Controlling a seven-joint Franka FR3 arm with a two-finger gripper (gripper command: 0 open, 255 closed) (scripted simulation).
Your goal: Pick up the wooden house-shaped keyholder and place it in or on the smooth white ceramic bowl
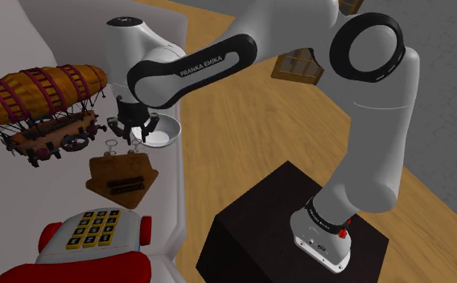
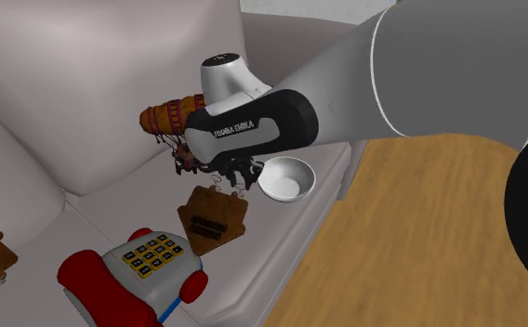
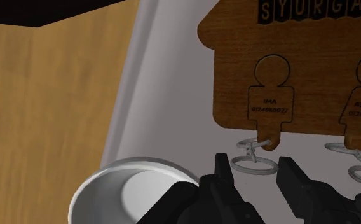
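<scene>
Wood, brown and thin, is what the keyholder (image 1: 122,175) seems to be made of. It lies flat on the pale grey seat (image 1: 26,185), left of the middle in the shoulder view, with its roof point toward the bottom edge and its small metal rings (image 1: 111,147) toward the top. Just above it in that view hangs the gripper (image 1: 133,135), and the white bowl (image 1: 166,133) stands close at its right, near the border of the seat. In the wrist view the two fingers (image 3: 222,178) stand apart with a clear gap and grasp nothing; one of the rings lies on the seat just beyond the tips.

I judge the board to be stiff, rather light and not fragile, but its smooth flat face gives no grip from above. A hold across two opposite edges seems better, perhaps at the narrow roof part, with the fingertips pressed a little into the seat. The rings are loose and would swing. The bowl looks smaller than the board, so the board would probably rest on the rim.
</scene>
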